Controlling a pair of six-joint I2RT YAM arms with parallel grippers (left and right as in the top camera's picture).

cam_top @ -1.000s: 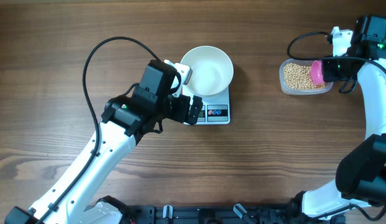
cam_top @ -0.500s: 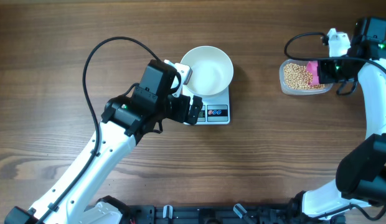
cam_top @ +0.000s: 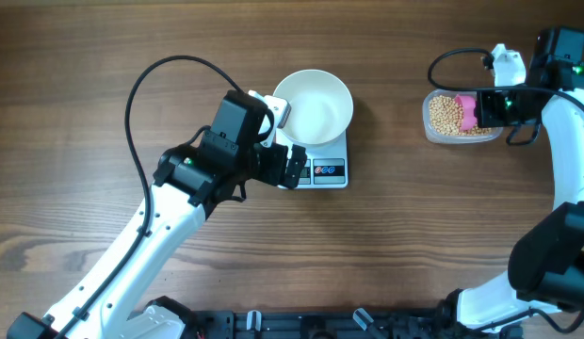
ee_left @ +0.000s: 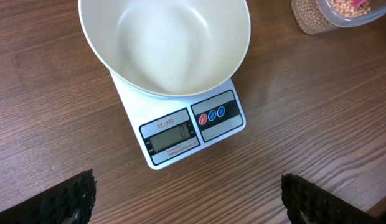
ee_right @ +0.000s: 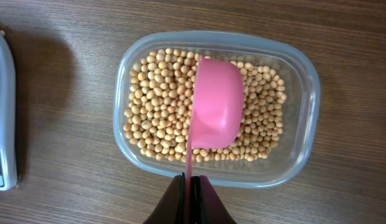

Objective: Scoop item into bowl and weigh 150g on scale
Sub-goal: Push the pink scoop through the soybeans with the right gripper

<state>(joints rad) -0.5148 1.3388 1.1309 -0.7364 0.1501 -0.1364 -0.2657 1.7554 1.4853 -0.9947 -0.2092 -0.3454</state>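
Shut tight on the thin handle, the right gripper (ee_right: pixel 192 186) had carried the pink scoop (ee_right: pixel 216 102) across the beans (ee_right: pixel 157 106) toward the scale-side end of the clear tub (ee_right: pixel 308 118), seemingly to gather a load. The left gripper (ee_left: pixel 188 196) hung spread wide and empty just off the display edge of the scale (ee_left: pixel 180 134), leaving the empty bowl (ee_left: pixel 165 43) on the scale clear for pouring

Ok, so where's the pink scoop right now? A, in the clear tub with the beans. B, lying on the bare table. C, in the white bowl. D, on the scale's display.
A: the pink scoop is down among the beans inside the clear tub, its handle pinched in the right gripper, while the white bowl is empty.
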